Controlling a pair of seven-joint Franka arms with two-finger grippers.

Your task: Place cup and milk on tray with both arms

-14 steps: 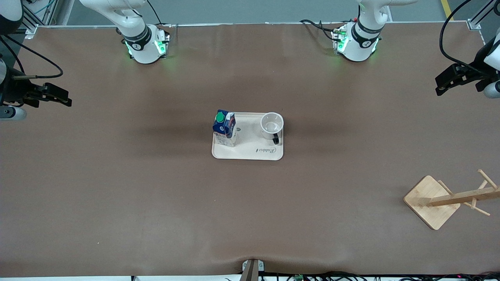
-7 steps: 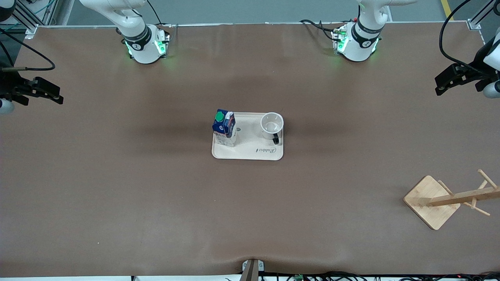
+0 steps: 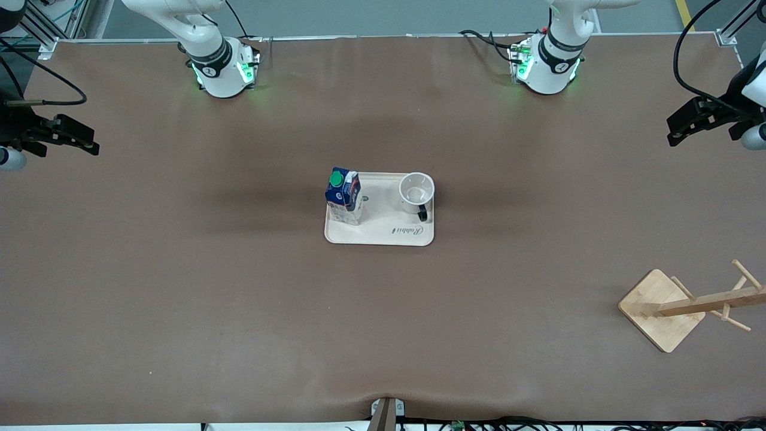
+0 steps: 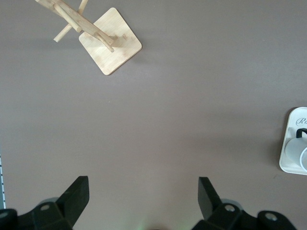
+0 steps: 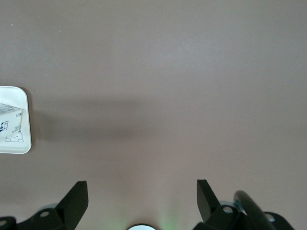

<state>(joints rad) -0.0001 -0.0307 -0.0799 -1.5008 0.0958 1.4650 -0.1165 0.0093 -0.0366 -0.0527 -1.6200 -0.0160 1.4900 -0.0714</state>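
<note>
The cream-white tray (image 3: 383, 234) lies at the table's middle. The milk carton (image 3: 344, 196) stands upright on it at the end toward the right arm. The white cup (image 3: 416, 193) stands upright on it at the end toward the left arm, its black handle toward the front camera. My right gripper (image 3: 90, 143) is open and empty, raised over the right arm's end of the table. My left gripper (image 3: 675, 133) is open and empty, raised over the left arm's end. The tray's edge shows in the left wrist view (image 4: 289, 143) and in the right wrist view (image 5: 21, 146).
A wooden rack (image 3: 688, 306) with a square base and pegs stands near the left arm's end, nearer to the front camera than the tray; it also shows in the left wrist view (image 4: 109, 48). The arm bases (image 3: 224, 69) stand along the table's top edge.
My right gripper rose and pulled outward from a second ago, then shifted slightly. My left gripper barely moved. Cup, milk and tray have not moved.
</note>
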